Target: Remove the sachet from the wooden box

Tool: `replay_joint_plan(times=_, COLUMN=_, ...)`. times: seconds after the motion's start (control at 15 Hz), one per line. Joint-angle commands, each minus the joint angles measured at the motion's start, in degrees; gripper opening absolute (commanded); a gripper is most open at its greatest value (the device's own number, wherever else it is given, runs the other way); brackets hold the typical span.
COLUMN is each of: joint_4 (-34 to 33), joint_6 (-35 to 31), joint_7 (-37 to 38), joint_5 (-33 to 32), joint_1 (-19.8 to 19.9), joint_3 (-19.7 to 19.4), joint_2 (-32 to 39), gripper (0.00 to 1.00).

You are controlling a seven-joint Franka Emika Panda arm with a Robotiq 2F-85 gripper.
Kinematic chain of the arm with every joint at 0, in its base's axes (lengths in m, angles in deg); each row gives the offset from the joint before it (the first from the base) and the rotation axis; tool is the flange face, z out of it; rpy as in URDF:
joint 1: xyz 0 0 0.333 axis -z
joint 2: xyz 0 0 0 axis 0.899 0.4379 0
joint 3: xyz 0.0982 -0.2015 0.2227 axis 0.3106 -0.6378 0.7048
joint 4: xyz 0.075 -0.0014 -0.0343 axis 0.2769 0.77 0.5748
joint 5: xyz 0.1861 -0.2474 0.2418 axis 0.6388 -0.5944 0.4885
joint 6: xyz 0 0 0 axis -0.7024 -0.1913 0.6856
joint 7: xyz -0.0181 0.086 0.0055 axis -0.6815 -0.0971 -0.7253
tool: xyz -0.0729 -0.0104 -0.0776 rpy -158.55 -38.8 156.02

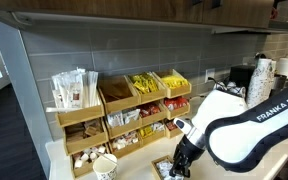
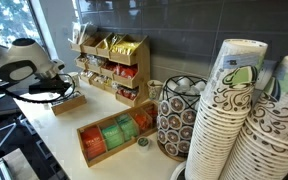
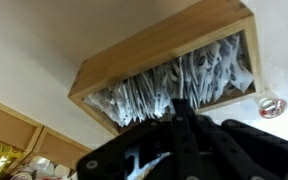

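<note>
The end effector [image 3: 180, 112] hangs just over the wooden box [image 3: 154, 45] packed with white sachets [image 3: 144, 95], its fingers shut.

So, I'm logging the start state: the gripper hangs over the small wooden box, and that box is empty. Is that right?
Not quite: the box isn't empty. The wrist view shows the wooden box packed with white sachets. The rest stands: the gripper hangs over it.

wooden box [image 3: 156, 45] 1 | tiered rack [image 1: 81, 114] 1 | cup stacks [image 2: 224, 110] 2 | long tray [image 2: 87, 146] 1
</note>
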Motion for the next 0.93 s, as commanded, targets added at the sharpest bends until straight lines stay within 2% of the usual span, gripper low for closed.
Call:
replay_joint_plan(times=0.0, joint_4=0.18, joint_6=-0.40, joint_7=2.78, joint_5=-3.09, joint_1=2.54, joint_3=2.29, joint_2=-0.48, gripper=0.00)
replay_joint_plan(times=0.27, joint_4=0.93, joint_6=1.10, joint_7=6.87, joint_5=-7.55, joint_1=5.46, joint_3=4.84, joint_2=-3.99, gripper=0.00)
replay_joint_plan(times=0.47, joint_4=0.81, joint_6=2.32, joint_7=6.80, joint_5=-7.36, joint_1=5.29, joint_3=4.99, joint_2=-5.26, gripper=0.00)
replay_joint_plan(times=0.53, joint_4=0.64, joint_6=2.77, joint_7=6.27, joint_5=-6.55, joint_1=4.72, joint_3=4.65, joint_2=-5.10, gripper=0.26)
replay_joint_plan(times=0.6, joint_4=0.72, joint_6=2.56, joint_7=8.58, joint_5=-10.04, joint_1=0.00, joint_3=-0.37, joint_2=-4.69, gripper=0.27)
replay_joint_plan(times=0.67, joint_4=0.32, joint_6=3.04, joint_7=5.57, joint_5=-6.24, joint_1=3.18, joint_3=3.35, joint_2=-4.49, gripper=0.13)
replay_joint_plan(times=0.73, joint_4=0.44, joint_6=2.70, joint_7=8.25, joint_5=-9.96, joint_1=-1.53, joint_3=-1.62, joint_2=-3.89, gripper=0.07)
replay_joint_plan(times=0.8, joint_4=0.02, joint_6=3.26, joint_7=5.47, joint_5=-6.58, joint_1=1.56, joint_3=1.92, joint_2=-3.76, gripper=0.03)
replay_joint_plan(times=0.87, joint_4=-0.02, joint_6=3.34, joint_7=5.63, joint_5=-6.67, joint_1=0.98, joint_3=1.40, joint_2=-3.58, gripper=0.00)
